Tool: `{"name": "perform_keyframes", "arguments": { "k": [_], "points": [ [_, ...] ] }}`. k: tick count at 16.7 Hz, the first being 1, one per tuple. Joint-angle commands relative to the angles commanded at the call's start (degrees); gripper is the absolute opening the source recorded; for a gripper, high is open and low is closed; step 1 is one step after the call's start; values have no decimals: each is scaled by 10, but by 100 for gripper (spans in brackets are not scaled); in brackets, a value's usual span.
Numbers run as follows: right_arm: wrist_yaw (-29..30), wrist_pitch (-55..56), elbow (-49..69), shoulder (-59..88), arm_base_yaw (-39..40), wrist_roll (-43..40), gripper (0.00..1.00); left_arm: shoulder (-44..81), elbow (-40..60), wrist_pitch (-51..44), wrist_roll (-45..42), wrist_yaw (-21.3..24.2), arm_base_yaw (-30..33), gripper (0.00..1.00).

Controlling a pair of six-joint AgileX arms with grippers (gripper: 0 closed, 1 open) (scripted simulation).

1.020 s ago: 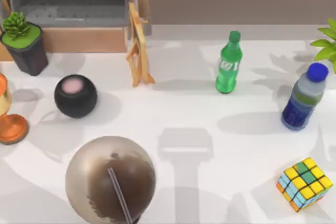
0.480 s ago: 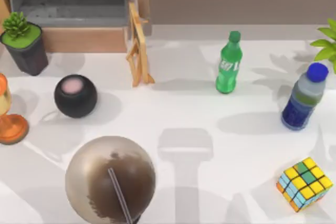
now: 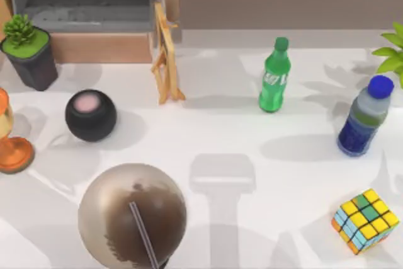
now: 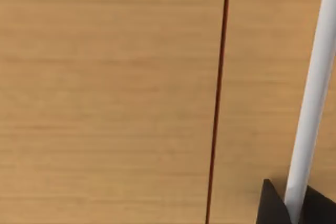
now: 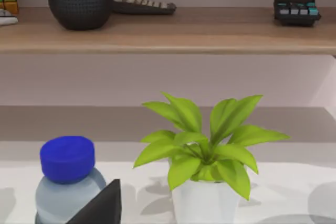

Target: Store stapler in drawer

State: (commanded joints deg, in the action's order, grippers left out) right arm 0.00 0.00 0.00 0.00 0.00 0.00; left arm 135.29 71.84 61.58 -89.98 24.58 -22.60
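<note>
Drawer [image 3: 101, 47] is open at the back left of the table, grey inside showing, wood front facing the table. Left gripper [image 4: 273, 207] is right up against a tan wood panel [image 4: 105, 98], with a white bar [image 4: 310, 108] just beside it. How far open it is, can't tell. Right gripper [image 5: 102, 205] is just beside the blue-capped bottle [image 5: 65, 182], leafy plant [image 5: 205, 150] a bit past it. Same deal, can't tell its opening or whether it holds anything.
</note>
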Motion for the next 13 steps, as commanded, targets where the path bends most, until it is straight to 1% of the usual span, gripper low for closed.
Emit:
{"name": "perform_keyframes", "arguments": {
  "k": [9,10,13],
  "points": [
    [0,0,0,0,0,0,100,0,0,0,0,0,0,98],
    [0,0,0,0,0,0,100,0,0,0,0,0,0,100],
    [0,0,0,0,0,0,100,0,0,0,0,0,0,100]
  ]
}}
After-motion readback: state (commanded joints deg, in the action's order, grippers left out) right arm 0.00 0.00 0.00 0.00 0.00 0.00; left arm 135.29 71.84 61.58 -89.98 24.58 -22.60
